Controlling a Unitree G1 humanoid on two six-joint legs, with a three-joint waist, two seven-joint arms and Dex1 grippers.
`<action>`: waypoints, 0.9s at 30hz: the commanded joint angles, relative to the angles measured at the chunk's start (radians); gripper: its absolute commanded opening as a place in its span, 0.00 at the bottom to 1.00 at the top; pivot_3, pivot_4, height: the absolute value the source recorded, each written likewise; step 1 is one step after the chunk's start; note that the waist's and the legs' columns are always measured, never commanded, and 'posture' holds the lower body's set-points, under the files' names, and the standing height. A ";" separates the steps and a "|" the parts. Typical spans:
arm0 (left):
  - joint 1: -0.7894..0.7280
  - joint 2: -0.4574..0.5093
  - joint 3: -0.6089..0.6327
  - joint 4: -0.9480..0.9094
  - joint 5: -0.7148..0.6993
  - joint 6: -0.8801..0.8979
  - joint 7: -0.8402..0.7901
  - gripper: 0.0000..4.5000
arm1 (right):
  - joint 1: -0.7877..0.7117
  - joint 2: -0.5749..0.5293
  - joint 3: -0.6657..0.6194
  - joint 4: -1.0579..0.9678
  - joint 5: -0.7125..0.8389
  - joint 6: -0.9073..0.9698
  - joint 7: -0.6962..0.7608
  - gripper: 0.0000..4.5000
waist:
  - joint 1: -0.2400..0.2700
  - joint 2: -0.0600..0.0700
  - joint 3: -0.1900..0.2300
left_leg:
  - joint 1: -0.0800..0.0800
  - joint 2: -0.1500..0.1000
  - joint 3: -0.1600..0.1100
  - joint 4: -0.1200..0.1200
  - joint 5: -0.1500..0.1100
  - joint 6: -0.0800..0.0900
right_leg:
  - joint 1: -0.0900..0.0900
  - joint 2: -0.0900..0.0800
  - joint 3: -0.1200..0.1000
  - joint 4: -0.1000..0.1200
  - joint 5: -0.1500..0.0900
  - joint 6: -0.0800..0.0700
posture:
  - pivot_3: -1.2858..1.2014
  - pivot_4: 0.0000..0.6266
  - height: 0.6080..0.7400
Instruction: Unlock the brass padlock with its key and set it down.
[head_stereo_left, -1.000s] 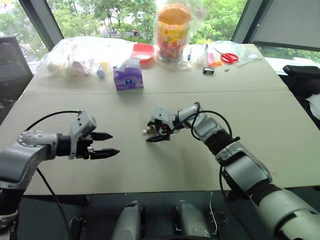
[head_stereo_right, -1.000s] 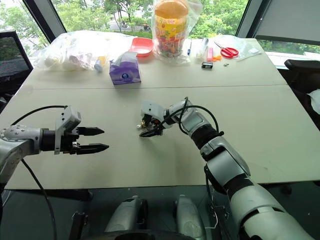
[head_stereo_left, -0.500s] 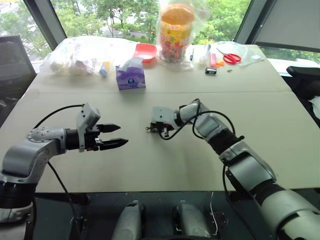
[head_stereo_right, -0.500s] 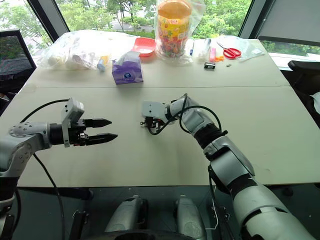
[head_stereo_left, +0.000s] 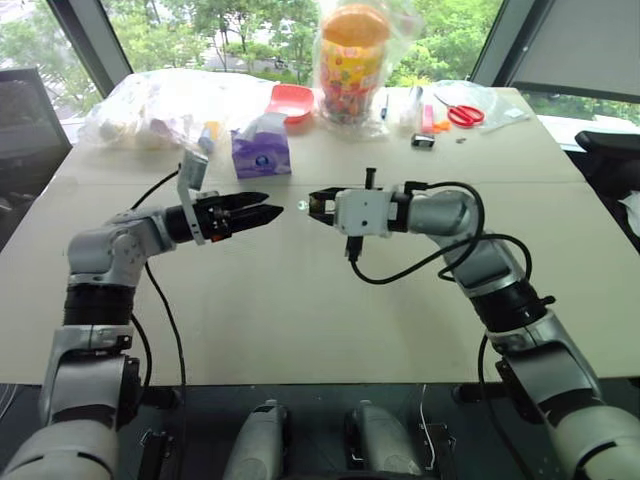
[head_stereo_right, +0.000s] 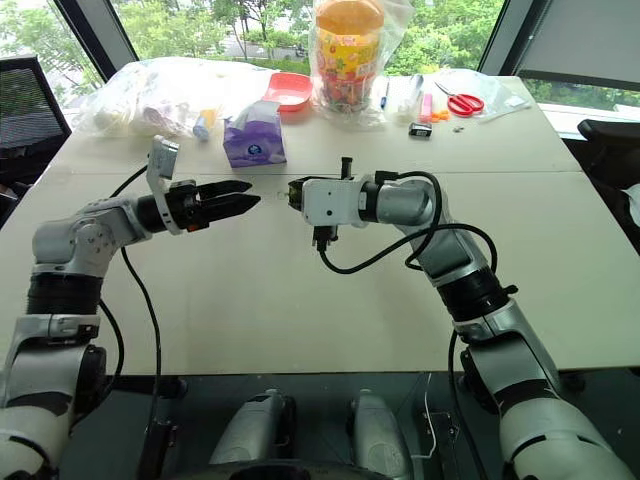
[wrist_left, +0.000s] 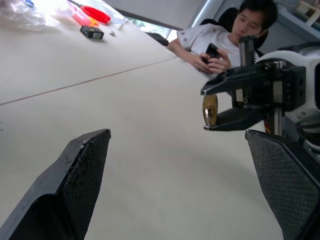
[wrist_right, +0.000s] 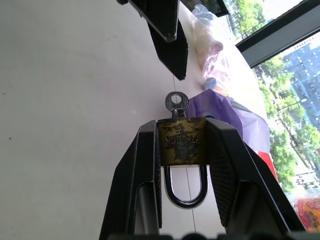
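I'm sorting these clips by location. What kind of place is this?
Probably an office or lab room used for robot tests: a wide plain table by large windows facing trees, an office chair alongside, and scissors, a tissue pack and bagged odds and ends along the far edge.

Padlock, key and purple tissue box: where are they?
padlock (wrist_right: 182, 147), right wrist view, on its brass body
key (wrist_right: 176, 102), right wrist view, on its round head
purple tissue box (head_stereo_left: 261, 153), left eye view, on its front face
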 joint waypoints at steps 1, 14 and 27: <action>-0.069 -0.033 -0.015 0.083 0.026 -0.054 -0.069 0.84 | 0.006 0.001 -0.034 -0.065 0.000 0.032 -0.038 0.16 | 0.001 0.000 0.000 | 0.000 0.000 0.000 0.000 0.000 0.000 | 0.000 0.000 0.000 0.000 0.000 0.000 | 0.52 0.24 1.00; -0.143 -0.098 -0.074 0.187 0.124 -0.130 -0.159 0.19 | 0.050 -0.006 -0.028 -0.126 -0.010 0.095 -0.058 0.16 | 0.000 0.000 0.000 | 0.000 0.000 0.000 0.000 0.000 0.000 | 0.000 0.001 0.000 0.000 0.000 0.000 | 0.52 0.24 1.00; -0.167 -0.121 -0.056 0.194 0.123 -0.108 -0.190 0.19 | 0.067 0.001 -0.016 -0.145 -0.016 0.114 -0.070 0.16 | 0.000 0.000 0.000 | 0.000 0.000 0.000 0.000 0.000 0.000 | 0.000 0.001 0.000 0.000 0.000 0.000 | 0.52 0.24 1.00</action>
